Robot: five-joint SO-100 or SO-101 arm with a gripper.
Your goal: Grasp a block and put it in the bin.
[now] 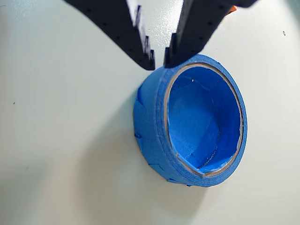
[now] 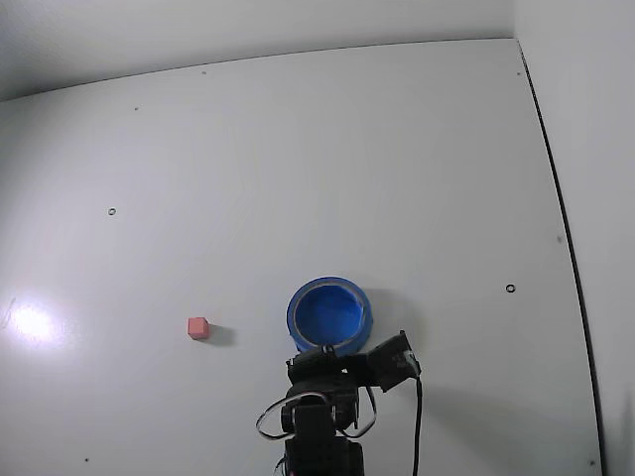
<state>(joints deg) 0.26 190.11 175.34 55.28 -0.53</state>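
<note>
Block (image 2: 198,327) sits alone on white table (image 2: 298,159), well left of blue bin (image 2: 329,312) in fixed view. My jaws nearly closed, holding nothing, tips hanging at bin (image 1: 197,122) rim in wrist view.

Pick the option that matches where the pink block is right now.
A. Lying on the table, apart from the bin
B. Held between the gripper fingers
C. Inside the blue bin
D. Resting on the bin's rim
A. In the fixed view the block sits alone on the table, left of the bin; the wrist view shows the bin's inside empty and nothing between the fingers of the gripper.
</note>
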